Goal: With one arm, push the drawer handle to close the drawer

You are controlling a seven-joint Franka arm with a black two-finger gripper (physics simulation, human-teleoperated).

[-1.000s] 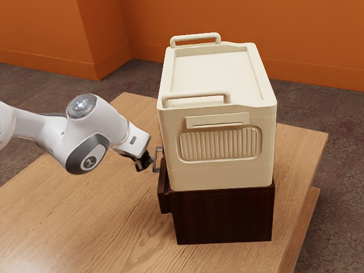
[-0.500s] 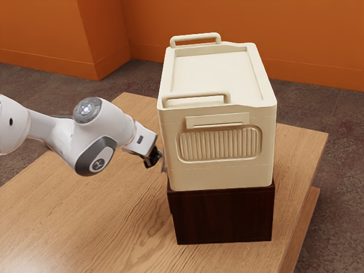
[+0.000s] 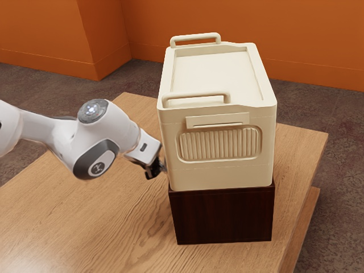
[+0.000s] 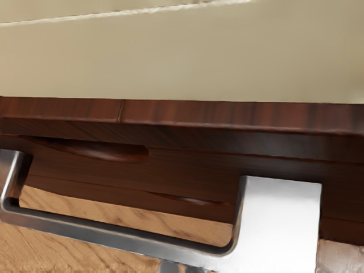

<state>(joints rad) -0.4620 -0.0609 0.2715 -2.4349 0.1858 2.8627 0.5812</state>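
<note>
The tool [image 3: 153, 169] is near the middle of the frame in the exterior view, left of center, angled down beside the lower left corner of a big cream box [image 3: 222, 170]. I can't tell whether it stands wide or narrow. The white arm [image 3: 102, 139] comes in from the left edge, above the bench [image 3: 85, 227].

The box sits on a dark wooden cabinet [image 3: 222, 216], low and right of center, and fills much of the space above it. Its near side wears a ribbed panel [image 3: 219, 144], and two rails [image 3: 196, 98] [image 3: 195, 38] run along its top. It stands right beside the tool, so room on that side is tight.

The wood of the bench spreads broadly through the lower left. Its far edge slants from the upper left to the right, with dark floor [image 3: 335, 170] past it and an orange wall [image 3: 227, 23] across the top.

The wrist view gives the metal handle [image 4: 114, 230] close up: a long bar with a bright, flat post, standing off the drawer front [image 4: 199, 165]. The front lies under the cabinet's wooden rim [image 4: 227, 114], with bench wood visible between bar and front.
</note>
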